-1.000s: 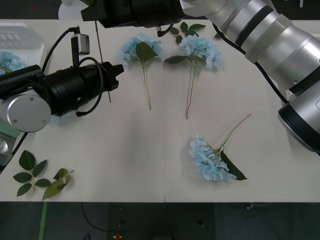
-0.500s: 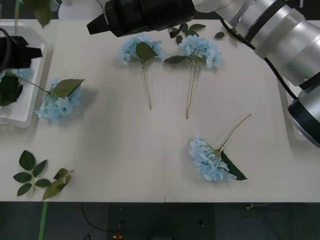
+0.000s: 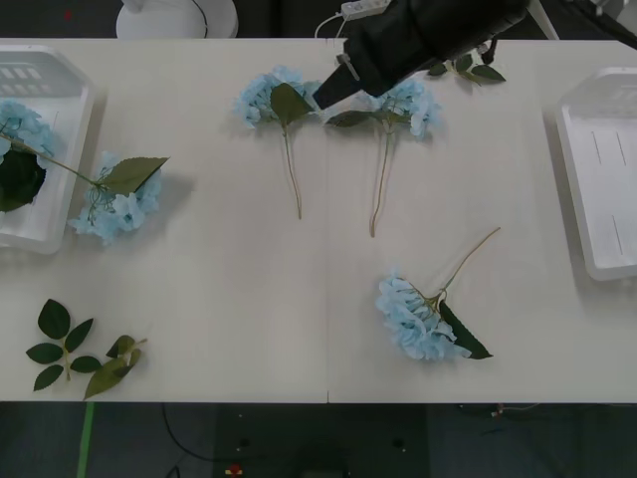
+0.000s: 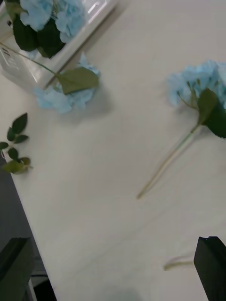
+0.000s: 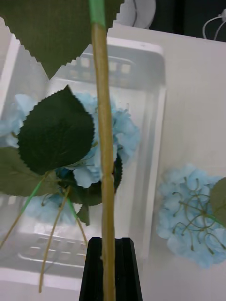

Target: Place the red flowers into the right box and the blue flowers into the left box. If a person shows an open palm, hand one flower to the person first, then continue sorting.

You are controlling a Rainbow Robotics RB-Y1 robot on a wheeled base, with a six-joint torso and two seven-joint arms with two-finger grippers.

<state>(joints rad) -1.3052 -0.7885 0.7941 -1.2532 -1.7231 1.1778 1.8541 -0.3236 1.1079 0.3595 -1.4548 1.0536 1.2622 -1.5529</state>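
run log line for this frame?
left gripper: shut on flower stem, above left box | right gripper: open, over table | one blue flower hangs over left box rim

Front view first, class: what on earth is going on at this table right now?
A robot is sorting blue flowers. Its left gripper is shut on a flower stem held above the left box, which already holds blue flowers. One flower hangs over that box's rim onto the table. The right gripper hovers open by two flowers at the far edge. Another flower lies nearer, and the right box holds nothing.
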